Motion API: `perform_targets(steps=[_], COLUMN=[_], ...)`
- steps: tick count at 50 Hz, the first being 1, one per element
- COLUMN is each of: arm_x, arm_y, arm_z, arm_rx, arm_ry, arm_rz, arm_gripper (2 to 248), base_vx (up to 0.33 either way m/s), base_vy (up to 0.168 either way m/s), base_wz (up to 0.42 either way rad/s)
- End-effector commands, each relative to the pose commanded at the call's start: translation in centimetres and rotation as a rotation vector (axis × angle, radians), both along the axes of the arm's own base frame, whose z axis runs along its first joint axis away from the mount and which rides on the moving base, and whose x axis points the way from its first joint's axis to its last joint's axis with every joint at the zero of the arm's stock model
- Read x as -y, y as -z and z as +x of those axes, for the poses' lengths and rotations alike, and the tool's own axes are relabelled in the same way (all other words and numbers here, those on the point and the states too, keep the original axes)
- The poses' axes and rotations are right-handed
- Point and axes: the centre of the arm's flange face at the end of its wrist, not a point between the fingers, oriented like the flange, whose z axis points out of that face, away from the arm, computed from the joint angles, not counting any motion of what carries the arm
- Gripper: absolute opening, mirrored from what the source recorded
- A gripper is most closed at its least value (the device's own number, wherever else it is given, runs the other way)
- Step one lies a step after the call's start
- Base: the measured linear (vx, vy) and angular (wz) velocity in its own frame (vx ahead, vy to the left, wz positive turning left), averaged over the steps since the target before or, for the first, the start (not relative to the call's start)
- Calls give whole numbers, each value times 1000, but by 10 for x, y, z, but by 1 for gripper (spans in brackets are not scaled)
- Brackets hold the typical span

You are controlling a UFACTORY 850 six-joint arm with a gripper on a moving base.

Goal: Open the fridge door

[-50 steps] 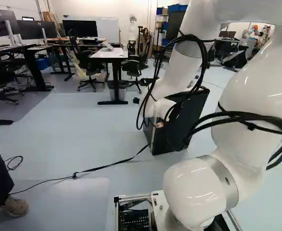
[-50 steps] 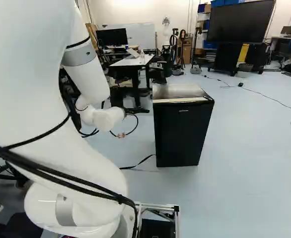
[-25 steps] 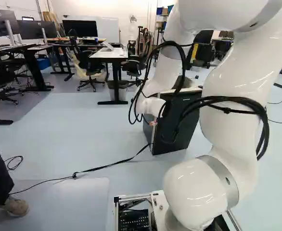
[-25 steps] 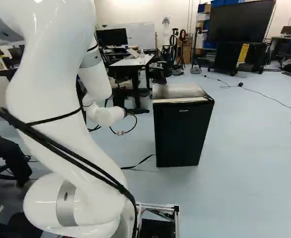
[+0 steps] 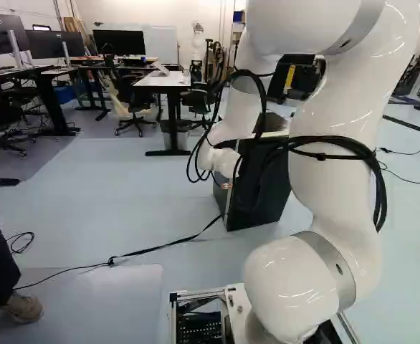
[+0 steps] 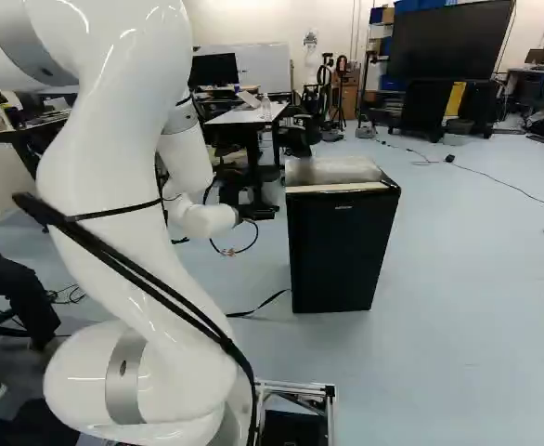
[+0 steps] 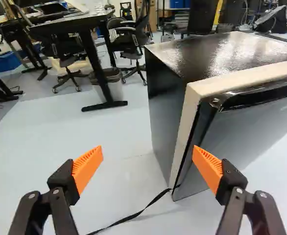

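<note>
Hand [image 6: 265, 213] spread near fridge [image 6: 339, 251] in wrist view, hidden in left base view

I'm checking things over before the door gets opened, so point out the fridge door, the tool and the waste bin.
Fridge door [image 6: 339, 251]: right base view, middle of its black front.
Tool [image 7: 148, 150]: wrist view, midway between its fingertips.
Waste bin [image 7: 116, 90]: wrist view, its side.

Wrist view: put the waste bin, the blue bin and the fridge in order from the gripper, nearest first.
1. Fridge: just ahead of the gripper, one finger overlapping its door side in that view.
2. Waste bin: farther off, right behind the desk leg.
3. Blue bin: farthest, back among the desks.
</note>
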Motion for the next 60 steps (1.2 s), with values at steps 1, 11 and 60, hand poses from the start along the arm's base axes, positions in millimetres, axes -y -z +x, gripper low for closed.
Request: perform_targets(steps=[1, 11, 60], arm_x=[1, 6, 27], arm_y=[1, 9, 53], arm_z=[0, 2, 20], arm_rx=[1, 14, 95], arm_ry=[7, 79, 425], arm_rz=[0, -1, -65], arm_gripper=[247, 247, 247], base_vx=[0, 0, 0], base_vy=[0, 0, 0], base_wz=[0, 0, 0])
